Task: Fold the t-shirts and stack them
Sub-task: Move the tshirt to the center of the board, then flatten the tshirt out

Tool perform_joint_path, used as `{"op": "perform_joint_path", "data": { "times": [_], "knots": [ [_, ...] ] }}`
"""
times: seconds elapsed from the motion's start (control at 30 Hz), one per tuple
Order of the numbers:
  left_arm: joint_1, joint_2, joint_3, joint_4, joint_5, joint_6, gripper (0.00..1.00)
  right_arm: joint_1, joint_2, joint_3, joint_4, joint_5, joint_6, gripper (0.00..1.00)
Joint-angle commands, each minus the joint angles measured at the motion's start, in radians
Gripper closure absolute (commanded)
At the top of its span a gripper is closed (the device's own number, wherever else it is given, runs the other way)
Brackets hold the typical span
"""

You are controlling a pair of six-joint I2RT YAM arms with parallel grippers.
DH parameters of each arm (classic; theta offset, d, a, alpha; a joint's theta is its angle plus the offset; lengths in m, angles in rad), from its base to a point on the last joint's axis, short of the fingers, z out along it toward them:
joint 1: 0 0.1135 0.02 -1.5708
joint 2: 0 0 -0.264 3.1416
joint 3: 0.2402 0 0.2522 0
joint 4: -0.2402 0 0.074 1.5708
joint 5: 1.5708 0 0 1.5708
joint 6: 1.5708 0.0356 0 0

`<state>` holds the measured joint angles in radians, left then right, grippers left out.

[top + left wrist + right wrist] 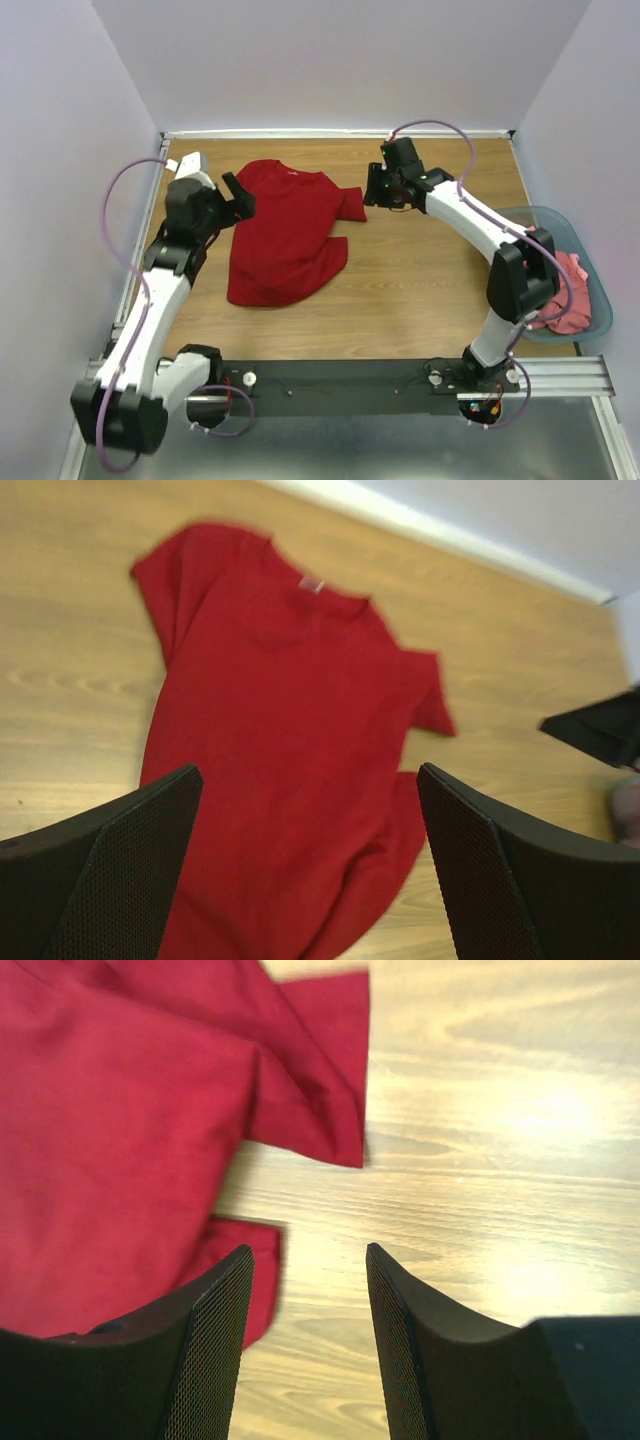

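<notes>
I see a wood-grain table [430, 270]. One dark red t-shirt [285, 235] lies spread on it, collar toward the far wall, lower hem rumpled. A grey-blue basket [603, 290] sits well right of the shirt, at the table edge.

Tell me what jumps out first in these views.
A dark red t-shirt lies spread, partly rumpled, on the wooden table. The left gripper and right gripper, both open, flank it near its sleeves. Salmon-pink shirts sit heaped in a grey-blue basket at the table's right edge.
</notes>
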<state>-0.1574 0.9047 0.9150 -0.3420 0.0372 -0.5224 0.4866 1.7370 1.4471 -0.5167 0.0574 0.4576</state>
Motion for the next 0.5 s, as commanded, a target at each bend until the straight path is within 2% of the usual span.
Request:
{"op": "perform_joint_path", "data": {
  "times": [0.0,0.03,0.1,0.33,0.47],
  "knots": [
    [0.016,0.186,0.002,0.178,-0.092,0.033,0.03,0.017,0.062,-0.047,0.063,-0.046,-0.022,0.43],
    [0.037,0.274,0.021,0.21,-0.106,0.044,0.03,0.023,0.067,-0.066,0.076,-0.118,-0.033,0.42],
    [0.074,0.368,0.054,0.276,-0.099,0.08,0.03,0.068,0.07,-0.083,0.09,-0.149,-0.057,0.38],
    [0.114,0.834,0.379,0.296,-0.054,0.209,0.03,0.217,0.076,-0.217,0.121,-0.157,-0.014,0.31],
    [0.116,0.979,0.505,0.284,-0.098,0.298,0.03,0.277,0.113,-0.212,0.122,-0.108,0.01,0.31]
  ]
}}
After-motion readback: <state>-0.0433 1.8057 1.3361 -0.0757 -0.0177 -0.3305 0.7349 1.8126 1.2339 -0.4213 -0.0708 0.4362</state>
